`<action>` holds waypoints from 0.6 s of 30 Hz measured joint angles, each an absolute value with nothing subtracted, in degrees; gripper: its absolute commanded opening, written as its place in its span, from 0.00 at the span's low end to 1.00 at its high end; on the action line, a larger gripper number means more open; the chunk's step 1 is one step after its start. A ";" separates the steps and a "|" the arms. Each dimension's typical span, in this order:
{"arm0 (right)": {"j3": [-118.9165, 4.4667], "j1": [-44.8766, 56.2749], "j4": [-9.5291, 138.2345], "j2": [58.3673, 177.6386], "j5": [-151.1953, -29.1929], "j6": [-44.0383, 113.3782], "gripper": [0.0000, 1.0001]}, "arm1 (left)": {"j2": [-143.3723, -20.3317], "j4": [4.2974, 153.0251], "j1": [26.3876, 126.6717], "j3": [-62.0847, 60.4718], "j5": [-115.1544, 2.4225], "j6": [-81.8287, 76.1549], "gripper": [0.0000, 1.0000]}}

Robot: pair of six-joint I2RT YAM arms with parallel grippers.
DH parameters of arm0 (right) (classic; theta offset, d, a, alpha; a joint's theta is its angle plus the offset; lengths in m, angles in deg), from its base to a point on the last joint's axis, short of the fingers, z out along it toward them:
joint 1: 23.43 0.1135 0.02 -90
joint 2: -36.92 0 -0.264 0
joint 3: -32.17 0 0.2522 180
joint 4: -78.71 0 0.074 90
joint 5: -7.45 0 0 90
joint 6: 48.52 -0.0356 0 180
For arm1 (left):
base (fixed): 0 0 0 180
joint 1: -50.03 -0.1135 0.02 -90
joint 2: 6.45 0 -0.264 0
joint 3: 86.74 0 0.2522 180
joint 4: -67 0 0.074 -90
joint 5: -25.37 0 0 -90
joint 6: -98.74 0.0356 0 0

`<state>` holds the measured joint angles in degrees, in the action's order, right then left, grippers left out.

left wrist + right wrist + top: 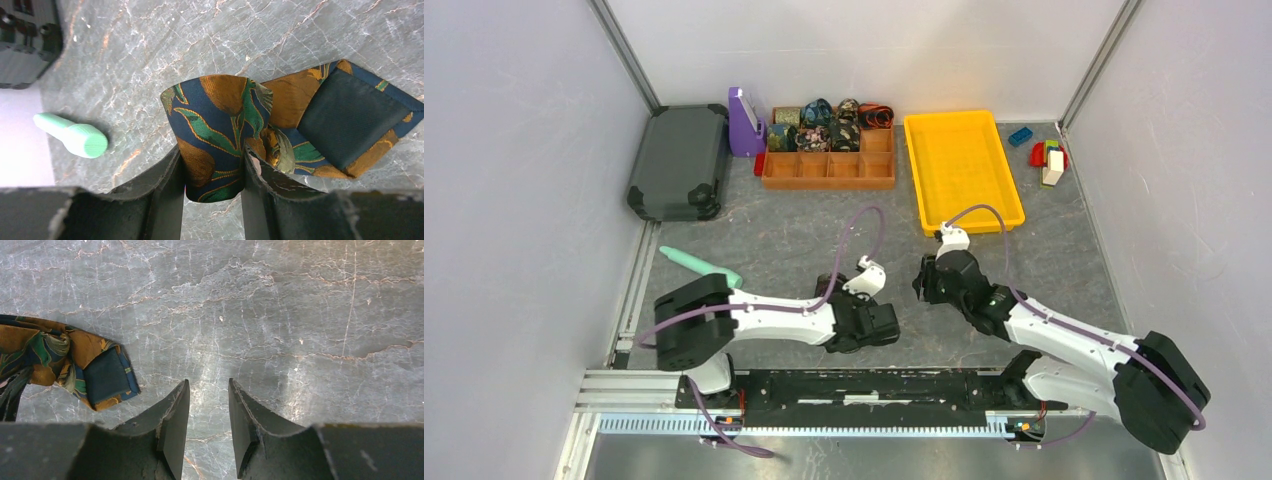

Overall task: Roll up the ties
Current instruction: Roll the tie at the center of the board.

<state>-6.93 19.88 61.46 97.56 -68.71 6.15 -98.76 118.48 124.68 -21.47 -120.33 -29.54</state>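
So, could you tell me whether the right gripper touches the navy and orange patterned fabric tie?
Apart. Right wrist view shows bare table between the right gripper and the tie.

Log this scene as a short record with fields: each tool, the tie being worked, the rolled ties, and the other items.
left tool: shut on tie
tie: navy, orange and green print; loop pinched, pointed end flat on table
right tool: open, holding nothing, over bare table beside tie's end
rolled ties: in far compartments of organizer
stick: green, lying left of tie
tray: yellow, right of organizer
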 measured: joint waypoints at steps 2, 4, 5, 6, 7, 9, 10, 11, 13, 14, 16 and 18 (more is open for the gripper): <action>-6.85 19.49 60.96 97.13 -68.71 6.37 0.41 | -101.86 121.25 125.25 -19.04 -121.84 -30.41 0.34; -6.82 19.18 60.57 96.78 -68.71 6.52 0.41 | -104.57 123.66 125.88 -16.92 -123.00 -31.07 0.34; -6.80 19.09 60.43 96.58 -68.73 6.66 0.42 | -106.21 125.45 126.28 -15.52 -123.67 -31.62 0.34; -6.74 18.92 60.35 96.38 -68.73 6.74 0.42 | -107.83 126.92 126.65 -14.24 -124.40 -31.94 0.34; -6.69 18.79 60.15 96.12 -68.75 6.85 0.42 | -109.34 128.29 126.96 -13.01 -124.92 -32.25 0.34; -6.58 18.57 60.00 95.77 -68.75 6.92 0.42 | -111.98 130.39 127.52 -11.04 -125.75 -32.45 0.34; -6.54 18.46 59.91 95.60 -68.75 6.92 0.42 | -113.05 131.29 127.79 -10.17 -126.01 -32.45 0.35; -6.52 18.42 59.82 95.47 -68.77 6.94 0.42 | -114.06 132.07 128.05 -9.32 -126.14 -32.42 0.34; -6.50 18.37 59.63 95.20 -68.79 7.03 0.42 | -115.72 133.04 128.44 -7.92 -126.03 -32.25 0.35; -6.47 18.24 59.60 95.03 -68.79 7.07 0.42 | -116.51 133.15 128.57 -7.39 -125.82 -31.73 0.35; -6.47 18.07 59.54 94.59 -68.90 7.11 0.42 | -117.75 133.17 128.88 -6.54 -125.38 -30.59 0.35; -6.47 18.00 59.43 94.09 -68.95 7.11 0.42 | -118.93 133.19 129.10 -5.54 -124.72 -29.30 0.35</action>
<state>-6.47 18.00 59.43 94.09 -68.95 7.11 -118.93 133.19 129.10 -5.54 -124.72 -29.30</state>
